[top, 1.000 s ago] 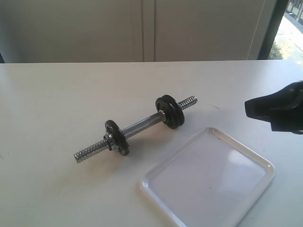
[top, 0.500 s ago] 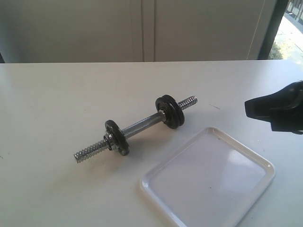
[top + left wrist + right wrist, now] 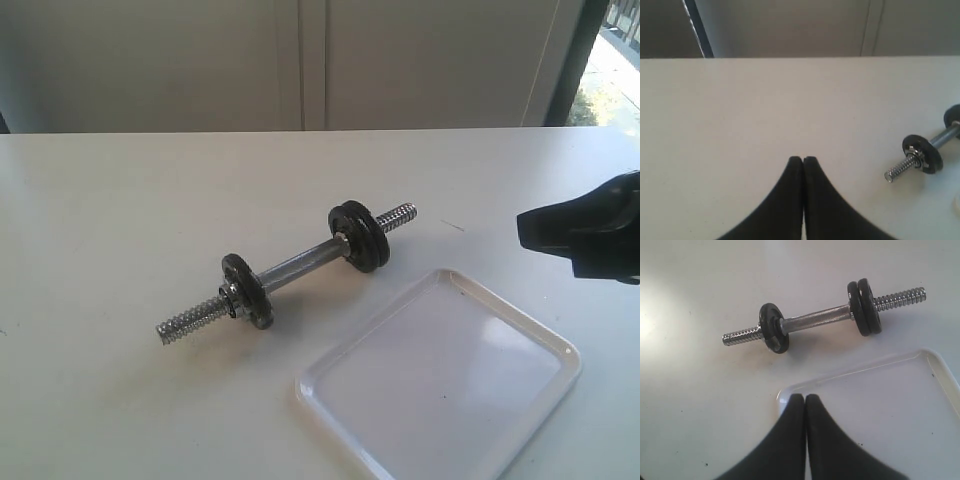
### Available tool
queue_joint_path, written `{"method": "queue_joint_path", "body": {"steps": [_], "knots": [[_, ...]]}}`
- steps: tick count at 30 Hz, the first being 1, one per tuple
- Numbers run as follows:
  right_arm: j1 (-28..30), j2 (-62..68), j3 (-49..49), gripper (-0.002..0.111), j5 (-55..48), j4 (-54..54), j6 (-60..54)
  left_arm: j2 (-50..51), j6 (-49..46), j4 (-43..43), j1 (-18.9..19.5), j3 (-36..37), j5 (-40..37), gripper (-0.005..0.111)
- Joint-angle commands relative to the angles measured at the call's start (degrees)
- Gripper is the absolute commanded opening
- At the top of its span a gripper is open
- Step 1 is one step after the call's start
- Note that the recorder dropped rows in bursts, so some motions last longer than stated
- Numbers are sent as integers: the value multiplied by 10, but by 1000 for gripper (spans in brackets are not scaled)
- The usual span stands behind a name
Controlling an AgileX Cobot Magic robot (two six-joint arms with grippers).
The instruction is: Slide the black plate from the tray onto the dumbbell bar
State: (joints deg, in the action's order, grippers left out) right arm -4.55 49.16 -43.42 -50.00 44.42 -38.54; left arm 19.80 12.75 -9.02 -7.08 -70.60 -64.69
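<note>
The white tray [image 3: 440, 385] is lying on the table [image 3: 120, 200] with no disc showing in it. The black plate [image 3: 366, 236] is sitting on the dumbbell bar [image 3: 300, 265], apparently as the outer of two discs pressed together at the end nearer the tray. So the sliding is looking done.

Both grippers are holding nothing. The left gripper [image 3: 803, 160] is hanging over bare table, well apart from the bar, with its jaws pressed together. The right gripper [image 3: 805, 397] is hanging in the air near the tray, its jaws likewise together.

The risk is sitting at that doubled end. A silver nut [image 3: 232, 298] is locking the single disc at the other end, but no nut is showing outside the pair. A tilt or a knock could therefore be sending the plate back off along the bare thread. The bar is also resting on round discs, so a careless sweep by the right gripper could be setting it rolling.

No brand, label or writing is readable; any lettering on the discs is too small to make out.
</note>
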Motion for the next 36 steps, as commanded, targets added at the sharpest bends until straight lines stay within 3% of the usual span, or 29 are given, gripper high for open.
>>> {"method": "queue_joint_path", "body": {"steps": [1, 8, 19, 28, 36], "knots": [[-1, -4, 1, 0, 4, -3, -2, -91, 3, -1, 26, 1, -26, 0], [-1, -4, 1, 0, 4, -3, -2, -163, 3, -3, 31, 1, -26, 0], [-1, -4, 1, 0, 4, -3, -2, -180, 3, -5, 31, 20, -26, 0], [-1, -4, 1, 0, 4, -3, -2, -198, 3, -5, 30, 134, -31, 0], [-1, -4, 1, 0, 4, -3, -2, -198, 6, -28, 30, 246, 23, 0]]}}
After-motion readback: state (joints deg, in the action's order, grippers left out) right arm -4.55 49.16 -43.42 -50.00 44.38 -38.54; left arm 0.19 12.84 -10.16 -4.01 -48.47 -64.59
